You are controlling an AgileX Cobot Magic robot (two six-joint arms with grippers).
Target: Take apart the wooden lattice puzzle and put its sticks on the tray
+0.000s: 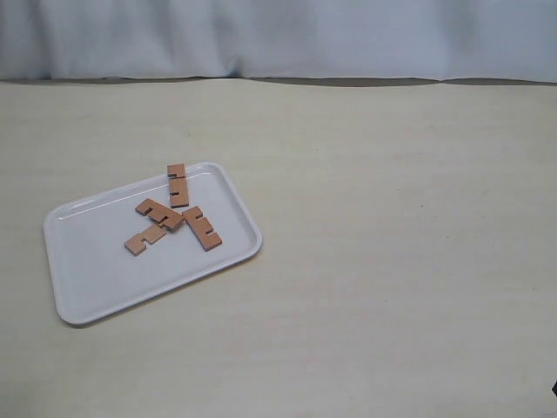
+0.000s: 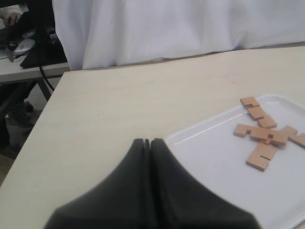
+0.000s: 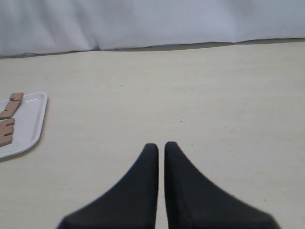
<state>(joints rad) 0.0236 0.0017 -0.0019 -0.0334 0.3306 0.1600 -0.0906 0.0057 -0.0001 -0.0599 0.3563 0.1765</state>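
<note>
Bare counter [image 1: 392,287] spread wide and open in front and to the right, bounded at the back by a white cloth [image 1: 278,35], with one white tray [image 1: 87,287] lying askew left of centre. Left pincer [image 2: 148,142] and right pincer [image 3: 161,145] were both closed, holding nothing. Four sticks [image 1: 159,213] lay jumbled on the tray, clustered toward its far side, one resting on the far rim.

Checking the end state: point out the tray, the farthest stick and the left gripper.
Tray [image 1: 96,272]: exterior view, bare floor near its left end.
Farthest stick [image 1: 177,185]: exterior view, its middle.
Left gripper [image 2: 148,141]: left wrist view, between its shut fingertips.
</note>
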